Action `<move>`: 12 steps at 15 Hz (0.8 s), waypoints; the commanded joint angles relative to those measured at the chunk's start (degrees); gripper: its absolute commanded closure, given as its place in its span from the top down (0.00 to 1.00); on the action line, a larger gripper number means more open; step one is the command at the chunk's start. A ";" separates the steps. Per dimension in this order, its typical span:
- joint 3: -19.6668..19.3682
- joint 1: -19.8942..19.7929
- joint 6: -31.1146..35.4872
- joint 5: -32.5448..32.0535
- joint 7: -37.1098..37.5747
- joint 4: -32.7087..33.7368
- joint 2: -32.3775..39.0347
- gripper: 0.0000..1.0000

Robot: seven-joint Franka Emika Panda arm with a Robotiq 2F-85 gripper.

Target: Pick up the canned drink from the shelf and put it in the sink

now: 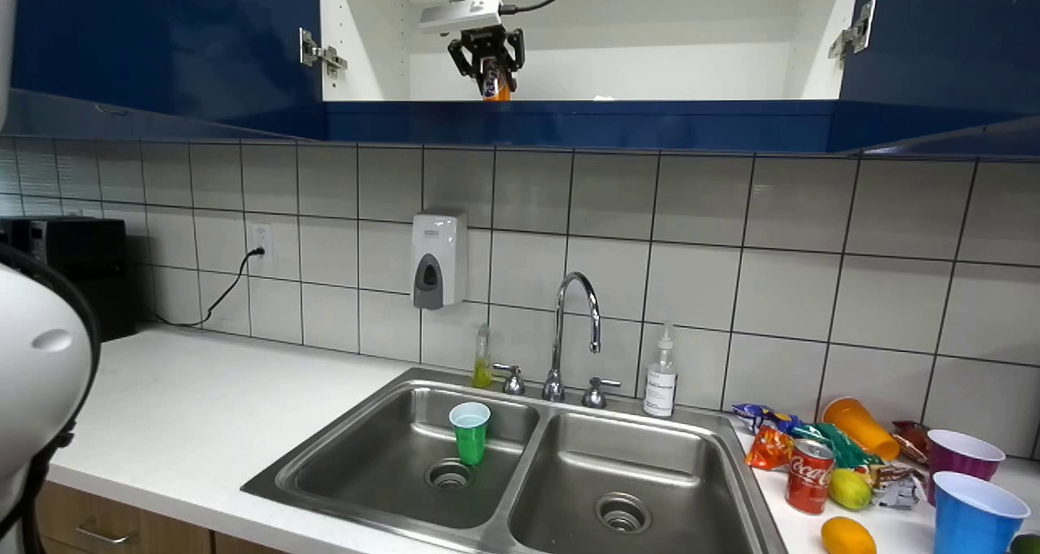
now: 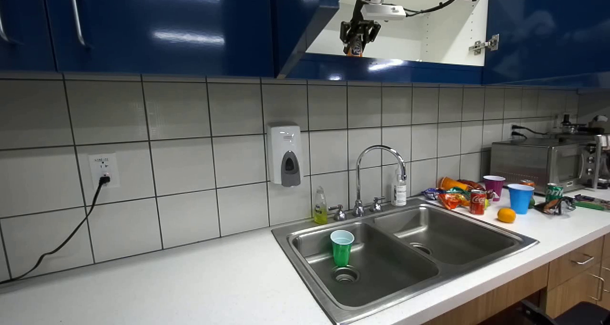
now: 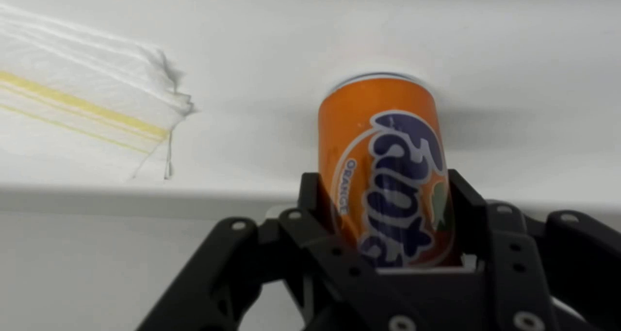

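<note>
The canned drink, an orange can with a blue-and-white label, sits between the black fingers in the wrist view, both pressed to its sides. My gripper points down inside the cabinet, shut on that can. Only a small orange part of the can shows in both exterior views; the blue cabinet edge hides its base. Below the can lies the white shelf; whether the two touch I cannot tell. The double-basin steel sink lies well beneath, in the white countertop.
Dark-blue cabinet doors stand open either side. A white, yellow-striped packet lies on the shelf. In the sink stands a green cup; the curved faucet rises behind. Cups, wrappers, fruit and a red can crowd the counter beside it.
</note>
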 commanded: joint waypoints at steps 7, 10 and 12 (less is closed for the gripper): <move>-0.32 -0.12 0.33 0.28 1.19 0.15 -1.43 0.38; -0.41 -0.11 0.52 0.19 1.46 -0.15 -2.06 0.38; -0.45 -0.06 0.52 0.04 1.53 -0.31 -2.49 0.38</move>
